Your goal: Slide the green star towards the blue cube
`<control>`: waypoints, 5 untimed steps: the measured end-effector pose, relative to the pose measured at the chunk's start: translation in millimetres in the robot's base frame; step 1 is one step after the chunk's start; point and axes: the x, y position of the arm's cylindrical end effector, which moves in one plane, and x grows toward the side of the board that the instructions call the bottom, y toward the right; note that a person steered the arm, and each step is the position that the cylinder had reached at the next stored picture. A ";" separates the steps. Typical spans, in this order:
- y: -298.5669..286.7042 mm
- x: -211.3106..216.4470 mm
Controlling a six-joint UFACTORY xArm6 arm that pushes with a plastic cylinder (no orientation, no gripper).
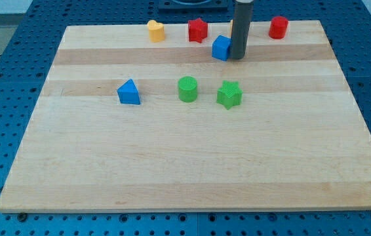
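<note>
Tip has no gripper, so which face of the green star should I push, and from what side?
Push the green star on its lower edge, toward the view's bottom, slightly right of centre. The blue cube lies almost straight up the view, a touch left. My tip now sits against the cube's right side, so it would have to circle round the star first.

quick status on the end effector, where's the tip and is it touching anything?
No gripper, just a rod. My tip sits at the right side of the blue cube, apparently touching it, near the view's top. The green star lies apart, below it.
</note>
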 end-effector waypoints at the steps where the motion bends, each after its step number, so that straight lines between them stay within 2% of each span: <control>1: -0.2 16.0; 2: 43.5 74.4; 3: 5.6 143.8; 4: -26.1 130.0; 5: -27.3 99.9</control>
